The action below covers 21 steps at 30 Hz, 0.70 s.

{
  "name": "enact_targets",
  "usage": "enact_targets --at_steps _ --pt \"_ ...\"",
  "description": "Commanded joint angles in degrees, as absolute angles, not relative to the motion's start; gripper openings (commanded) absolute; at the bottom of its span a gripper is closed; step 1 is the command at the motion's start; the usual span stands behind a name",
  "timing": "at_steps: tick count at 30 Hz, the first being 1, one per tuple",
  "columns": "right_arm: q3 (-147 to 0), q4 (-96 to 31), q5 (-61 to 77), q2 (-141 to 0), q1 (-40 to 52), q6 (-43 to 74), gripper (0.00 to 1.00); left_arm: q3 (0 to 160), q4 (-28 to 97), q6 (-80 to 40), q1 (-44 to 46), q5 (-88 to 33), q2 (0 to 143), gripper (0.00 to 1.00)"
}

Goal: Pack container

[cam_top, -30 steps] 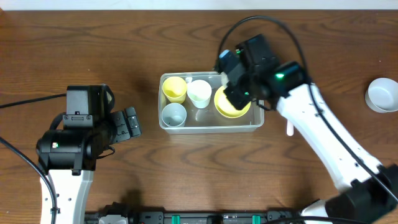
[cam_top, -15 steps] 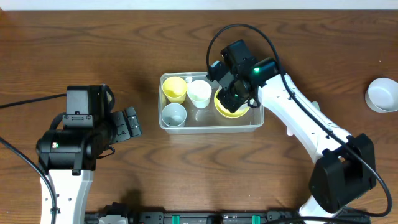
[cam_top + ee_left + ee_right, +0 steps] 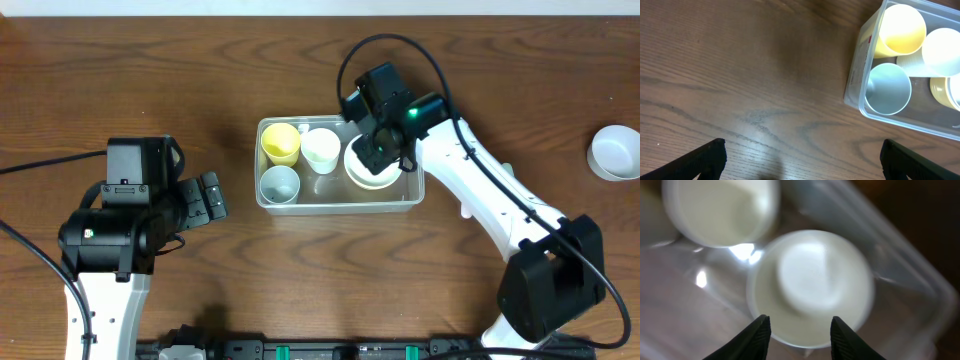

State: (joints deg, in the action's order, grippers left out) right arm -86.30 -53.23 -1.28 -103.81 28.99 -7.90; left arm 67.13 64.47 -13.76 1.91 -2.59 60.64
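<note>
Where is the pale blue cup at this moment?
In the overhead view, the pale blue cup stands inside the container, at its left end, beside the yellow cup.

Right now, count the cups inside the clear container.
3. Yellow cup at the far-left corner, white cup next to it, pale-blue cup at the near-left corner. The right arm may hide more.

The overhead view looks straight down on the table (image 3: 120,60) from high above, the container (image 3: 340,207) at mid-frame; the left wrist view looks down from nearer, off to one side — the container's (image 3: 856,75) end sits upper right; the right wrist view is very close and blurred, looking down inside the container (image 3: 905,265) — shared by all three.
</note>
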Motion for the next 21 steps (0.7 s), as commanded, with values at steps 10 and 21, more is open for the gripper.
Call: enact_targets --at_steps 10,21 --pt "-94.0 -52.9 -9.4 -90.3 -2.4 10.5 0.69 66.9 64.6 -14.2 1.6 -1.9 60.6 0.98" --pt "-94.0 -51.5 -2.3 -100.1 -29.1 8.4 0.69 66.9 64.7 -14.3 1.6 -1.9 60.6 0.98"
